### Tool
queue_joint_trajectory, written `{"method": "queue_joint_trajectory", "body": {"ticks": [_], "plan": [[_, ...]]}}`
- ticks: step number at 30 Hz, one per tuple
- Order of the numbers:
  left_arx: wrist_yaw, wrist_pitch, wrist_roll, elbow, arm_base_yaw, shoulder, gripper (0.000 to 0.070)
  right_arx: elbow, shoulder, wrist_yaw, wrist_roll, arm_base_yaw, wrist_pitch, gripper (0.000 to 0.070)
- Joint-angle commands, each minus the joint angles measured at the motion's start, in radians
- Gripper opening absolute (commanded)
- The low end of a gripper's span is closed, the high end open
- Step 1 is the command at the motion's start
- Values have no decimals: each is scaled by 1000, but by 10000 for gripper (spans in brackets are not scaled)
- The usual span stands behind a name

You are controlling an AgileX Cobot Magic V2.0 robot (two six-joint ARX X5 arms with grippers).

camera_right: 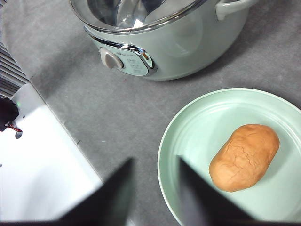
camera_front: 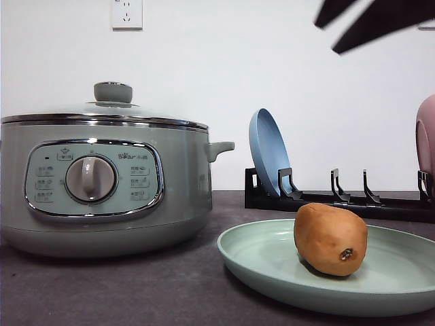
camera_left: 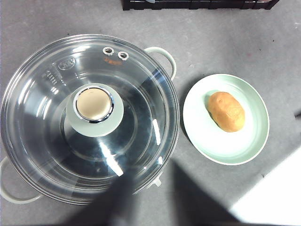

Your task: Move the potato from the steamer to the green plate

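Observation:
The orange-brown potato (camera_front: 330, 238) (camera_left: 226, 111) (camera_right: 244, 157) lies on its side on the pale green plate (camera_front: 258, 261) (camera_left: 202, 136) (camera_right: 197, 127), right of the steamer. The pale green steamer (camera_front: 102, 183) (camera_right: 188, 47) stands with its glass lid (camera_left: 89, 117) on; through the glass the pot looks dark. My left gripper (camera_left: 150, 200) hangs open high over the steamer's edge, nothing between its fingers. My right gripper (camera_right: 153, 188) (camera_front: 325, 37) is open and empty, well above the plate's rim, clear of the potato.
A black dish rack (camera_front: 340, 200) (camera_left: 197, 4) behind the plate holds an upright blue plate (camera_front: 268, 159) and a pink plate (camera_front: 426, 139) at the right edge. A white surface (camera_right: 42, 165) borders the dark grey table (camera_front: 136, 285).

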Motion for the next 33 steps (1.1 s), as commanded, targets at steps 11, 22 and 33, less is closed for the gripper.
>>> {"method": "queue_joint_trajectory", "body": {"ticks": [11, 22, 33], "plan": [[2, -27, -2, 25, -6, 10, 0, 20, 5, 0, -8, 8, 35, 0], [2, -27, -2, 25, -5, 9, 0, 20, 5, 0, -8, 8, 35, 0], [-2, 388, 95, -41, 141, -222, 0, 20, 5, 0, -8, 8, 35, 0]]}}
